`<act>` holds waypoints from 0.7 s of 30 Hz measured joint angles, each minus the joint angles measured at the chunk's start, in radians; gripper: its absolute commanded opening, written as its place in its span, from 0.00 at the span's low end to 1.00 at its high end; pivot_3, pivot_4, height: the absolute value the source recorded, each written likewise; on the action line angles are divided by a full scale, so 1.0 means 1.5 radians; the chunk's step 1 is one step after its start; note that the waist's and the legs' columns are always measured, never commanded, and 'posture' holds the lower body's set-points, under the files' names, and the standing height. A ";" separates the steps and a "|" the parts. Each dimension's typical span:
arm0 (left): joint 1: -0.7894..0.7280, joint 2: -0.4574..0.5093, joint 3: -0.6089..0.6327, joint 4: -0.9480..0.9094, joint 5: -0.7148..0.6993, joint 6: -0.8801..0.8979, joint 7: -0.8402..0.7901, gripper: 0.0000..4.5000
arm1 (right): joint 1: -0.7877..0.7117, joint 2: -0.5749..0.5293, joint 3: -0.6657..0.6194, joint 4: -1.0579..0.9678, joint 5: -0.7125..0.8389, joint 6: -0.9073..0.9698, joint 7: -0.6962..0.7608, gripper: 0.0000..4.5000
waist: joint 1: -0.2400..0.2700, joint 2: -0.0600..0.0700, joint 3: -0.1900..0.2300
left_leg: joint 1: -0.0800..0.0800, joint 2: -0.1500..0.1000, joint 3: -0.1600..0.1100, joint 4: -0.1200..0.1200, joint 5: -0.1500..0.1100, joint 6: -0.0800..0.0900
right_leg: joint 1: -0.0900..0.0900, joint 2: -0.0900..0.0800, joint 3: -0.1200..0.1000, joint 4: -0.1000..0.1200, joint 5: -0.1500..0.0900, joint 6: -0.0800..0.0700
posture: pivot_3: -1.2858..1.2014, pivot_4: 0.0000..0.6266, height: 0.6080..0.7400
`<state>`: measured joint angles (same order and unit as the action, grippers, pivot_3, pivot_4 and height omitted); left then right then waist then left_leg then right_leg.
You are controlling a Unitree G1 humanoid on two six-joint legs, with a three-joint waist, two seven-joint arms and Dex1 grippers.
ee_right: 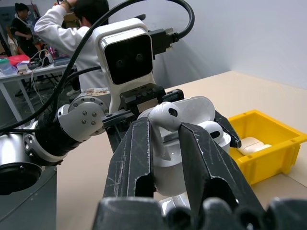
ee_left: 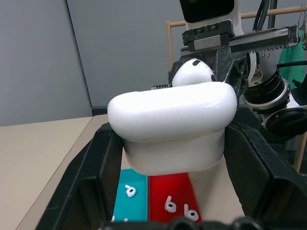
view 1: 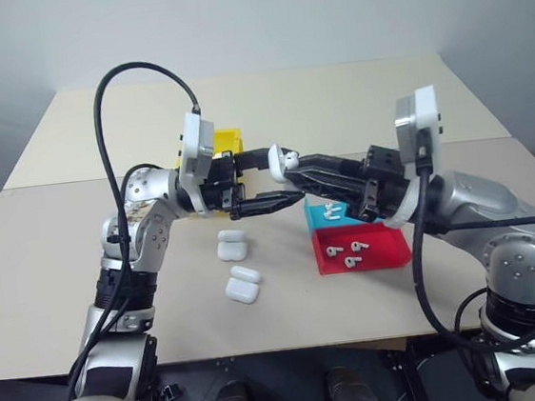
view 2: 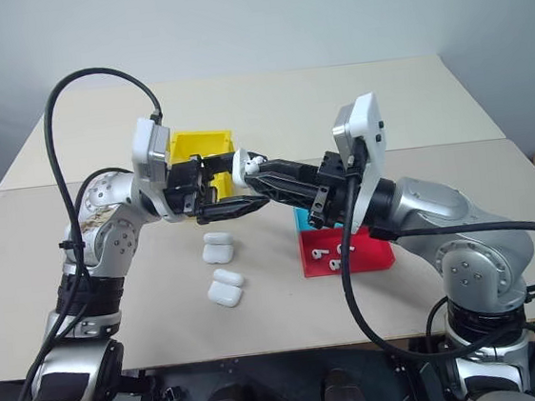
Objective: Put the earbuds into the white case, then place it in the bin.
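1. Left pincer (view 1: 264,183) clamped on small glossy white hinged earbud case (ee_left: 172,129), lid open, held above beige worktop (view 1: 55,271), just beside yellow plastic bin (ee_right: 268,143).
2. Right pincer (ee_right: 165,139) pinches tiny white stemmed earbud (ee_right: 162,120) at the case's mouth.

We find no readable text, label, brand, number or sign anywhere, neither on the small glossy white hinged earbud case (ee_left: 172,129) nor on the yellow plastic open-top bin (ee_right: 268,143) nor on the low red tray (view 1: 363,248).
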<state>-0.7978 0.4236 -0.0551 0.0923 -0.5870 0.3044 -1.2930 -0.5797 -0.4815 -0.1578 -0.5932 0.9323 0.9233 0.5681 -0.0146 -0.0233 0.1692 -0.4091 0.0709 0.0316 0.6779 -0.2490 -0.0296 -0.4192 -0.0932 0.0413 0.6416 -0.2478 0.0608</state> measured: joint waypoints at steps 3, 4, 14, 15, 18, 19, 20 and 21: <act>0.003 0.001 0.001 0.000 0.000 0.000 0.003 0.63 | 0.000 -0.009 0.009 0.004 -0.003 -0.005 0.000 0.42 | 0.000 0.000 0.000 | 0.000 0.000 0.000 0.000 0.000 0.000 | 0.000 0.000 0.000 0.000 0.000 0.000 | 0.52 0.24 1.00; 0.004 0.001 0.001 0.000 0.000 0.000 0.004 0.63 | 0.000 -0.013 0.012 0.004 -0.003 -0.006 0.001 0.51 | 0.000 0.000 0.000 | 0.000 0.000 0.000 0.000 0.000 0.000 | 0.000 0.000 0.000 0.000 0.000 0.000 | 0.52 0.24 1.00; 0.005 0.000 0.008 0.000 0.000 -0.001 0.009 0.63 | 0.018 -0.066 0.006 -0.018 0.042 -0.008 -0.002 0.89 | 0.000 0.000 0.000 | 0.000 0.000 0.000 0.000 0.000 0.000 | 0.000 0.000 0.000 0.000 0.000 0.000 | 0.52 0.24 1.00; 0.005 0.000 0.009 0.000 0.000 -0.001 0.009 0.63 | 0.021 -0.074 0.001 -0.020 0.053 -0.008 -0.002 0.89 | 0.000 0.000 0.000 | 0.000 0.000 0.000 0.000 0.000 0.000 | 0.000 0.000 0.000 0.000 0.000 0.000 | 0.52 0.24 1.00; 0.004 -0.001 0.010 0.002 0.000 -0.005 0.008 0.63 | 0.028 -0.109 -0.021 -0.026 0.092 -0.005 0.000 0.85 | 0.001 0.000 0.000 | 0.000 0.000 0.000 0.000 0.000 0.000 | 0.000 0.000 0.000 -0.001 0.000 0.000 | 0.52 0.24 1.00; 0.004 -0.002 0.010 0.003 0.000 -0.007 0.007 0.63 | 0.028 -0.121 -0.027 -0.026 0.102 -0.005 0.003 0.81 | 0.001 0.000 0.000 | 0.000 0.000 0.000 0.000 0.000 0.000 | 0.000 0.000 0.000 -0.001 0.000 0.000 | 0.52 0.24 1.00; 0.003 -0.003 0.010 0.004 0.000 -0.009 0.006 0.63 | 0.028 -0.131 -0.033 -0.027 0.105 -0.005 0.006 0.76 | 0.001 0.000 0.000 | 0.000 0.000 0.000 0.000 0.000 0.000 | 0.000 0.000 0.000 -0.001 0.000 0.000 | 0.52 0.24 1.00; 0.001 -0.004 0.010 0.008 0.002 -0.012 0.004 0.63 | 0.027 -0.145 -0.037 -0.024 0.109 -0.005 0.013 0.69 | 0.001 0.000 0.000 | 0.000 0.000 0.000 0.000 0.000 0.000 | 0.000 0.000 0.000 -0.001 0.000 0.000 | 0.52 0.24 1.00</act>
<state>-0.7960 0.4177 -0.0402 0.1036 -0.5845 0.2864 -1.2868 -0.5397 -0.6985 -0.2136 -0.6296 1.0957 0.9151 0.5876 -0.0130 -0.0235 0.1692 -0.4091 0.0708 0.0315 0.6780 -0.2490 -0.0295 -0.4189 -0.0933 0.0413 0.6405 -0.2478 0.0607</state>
